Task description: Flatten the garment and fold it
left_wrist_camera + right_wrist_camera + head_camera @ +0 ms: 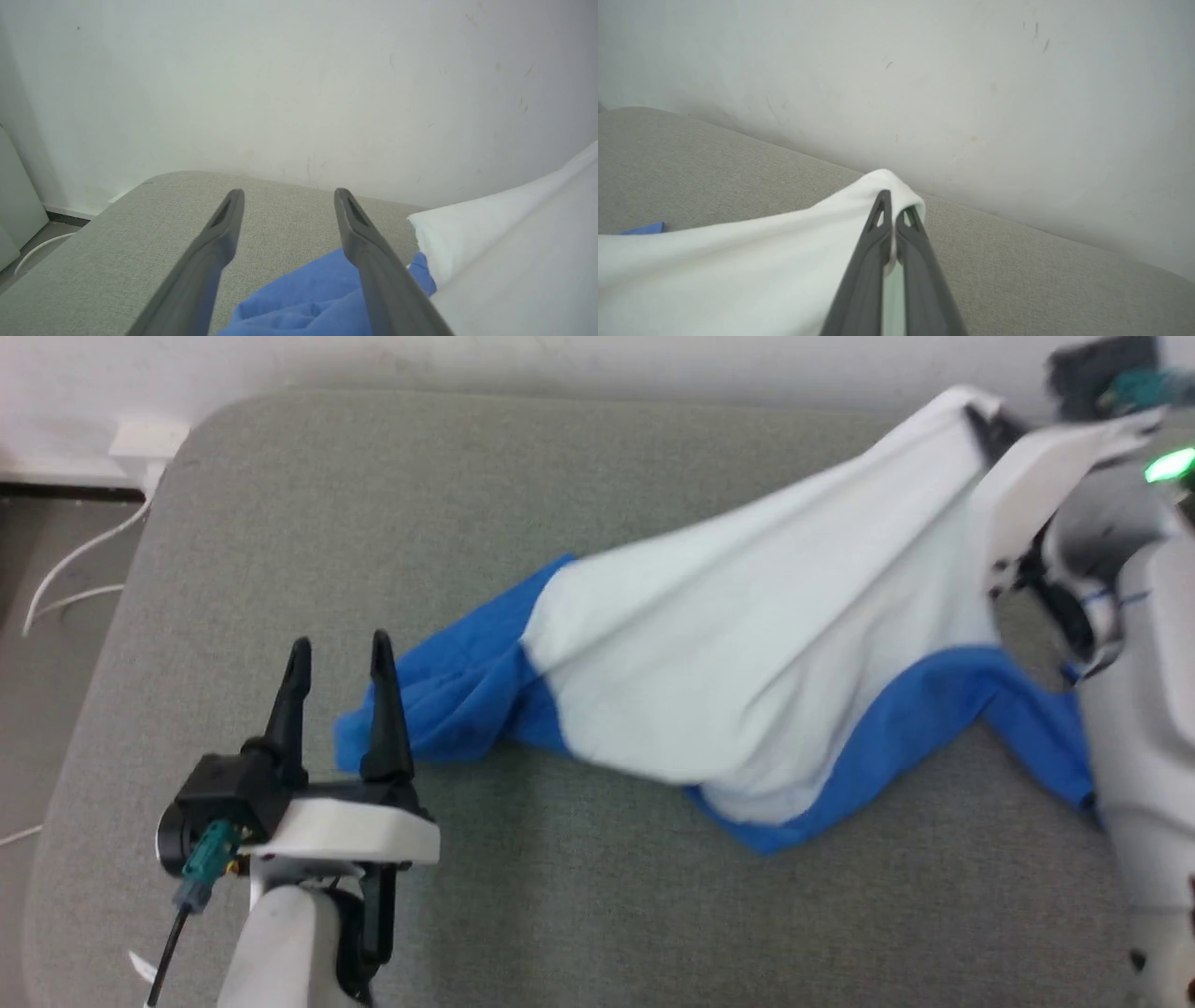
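Observation:
The garment point(747, 644), a white T-shirt with bright blue sleeves, stretches across the grey padded surface point(560, 485) from a bunched blue sleeve at the left up to a raised white corner at the far right. My right gripper point(985, 425) is shut on that white corner point(889, 186) and holds it above the surface near the wall. My left gripper point(341, 649) stands open at the lower left, its right finger well above the blue sleeve end point(308, 298); nothing lies between its fingers point(229, 219). The chest lettering is hidden.
A white wall point(299, 84) runs along the far edge of the grey surface. White cables point(75, 569) and a socket lie on the floor past the left edge. Bare grey surface lies in front of the shirt and at the far left.

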Tool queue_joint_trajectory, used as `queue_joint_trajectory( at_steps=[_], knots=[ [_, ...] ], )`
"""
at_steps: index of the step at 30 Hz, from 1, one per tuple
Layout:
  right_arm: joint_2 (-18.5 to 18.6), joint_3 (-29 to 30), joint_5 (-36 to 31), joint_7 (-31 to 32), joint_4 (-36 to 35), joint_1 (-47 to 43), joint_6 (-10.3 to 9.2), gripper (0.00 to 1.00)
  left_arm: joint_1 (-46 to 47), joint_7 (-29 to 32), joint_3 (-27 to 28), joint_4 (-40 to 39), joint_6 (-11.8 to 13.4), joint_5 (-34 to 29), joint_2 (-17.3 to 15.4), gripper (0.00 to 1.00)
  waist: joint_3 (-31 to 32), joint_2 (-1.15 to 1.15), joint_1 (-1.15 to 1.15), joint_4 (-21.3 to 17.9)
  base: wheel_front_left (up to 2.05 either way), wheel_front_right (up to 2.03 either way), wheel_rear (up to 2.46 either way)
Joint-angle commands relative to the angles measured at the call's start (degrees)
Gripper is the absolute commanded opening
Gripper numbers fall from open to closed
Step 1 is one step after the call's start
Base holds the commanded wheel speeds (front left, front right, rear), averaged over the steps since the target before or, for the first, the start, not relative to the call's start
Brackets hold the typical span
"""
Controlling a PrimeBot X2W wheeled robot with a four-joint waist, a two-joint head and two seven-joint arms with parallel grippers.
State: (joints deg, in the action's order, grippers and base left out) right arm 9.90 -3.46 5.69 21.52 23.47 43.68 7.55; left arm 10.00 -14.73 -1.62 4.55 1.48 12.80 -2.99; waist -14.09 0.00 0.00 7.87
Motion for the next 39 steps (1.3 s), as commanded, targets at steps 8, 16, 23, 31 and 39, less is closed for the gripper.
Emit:
queue_joint_trajectory(
  at_steps=[8,16,23,31,39],
  knots=[
    [1.58,10.78,-5.93,-4.61,16.19,8.94,-0.06,0.0,4.38,-0.27,-2.79,-0.19,-0.08,1.17,0.11,1.0,-7.09,0.0,0.0,5.1,0.0,0.0,0.0],
    [-1.66,10.43,-6.5,-10.34,20.15,7.68,-0.06,1.0,4.15,-0.27,-2.11,0.14,0.27,0.67,0.11,1.0,-5.83,0.0,0.0,2.85,0.0,0.0,0.0],
    [-4.46,3.1,1.93,-19.72,4.84,-5.77,-0.06,1.0,2.43,-0.27,0.31,0.42,-0.3,-0.9,0.11,1.0,-1.15,0.0,0.0,-1.26,0.0,0.0,0.0],
    [-6.92,-0.79,6.05,-19.9,-19.55,-33.04,-0.06,1.0,0.11,-0.27,2.39,-0.3,-1.07,-2.46,0.11,1.0,2.41,0.0,0.0,-4.1,0.0,0.0,0.0],
    [-7.01,-4.06,8.97,-13.91,-25.14,-42.49,-0.06,1.0,0.17,-0.27,2.49,-0.76,-1.17,-2.38,0.11,1.0,1.41,0.0,0.0,-4.21,0.0,0.0,0.0]
  ],
)
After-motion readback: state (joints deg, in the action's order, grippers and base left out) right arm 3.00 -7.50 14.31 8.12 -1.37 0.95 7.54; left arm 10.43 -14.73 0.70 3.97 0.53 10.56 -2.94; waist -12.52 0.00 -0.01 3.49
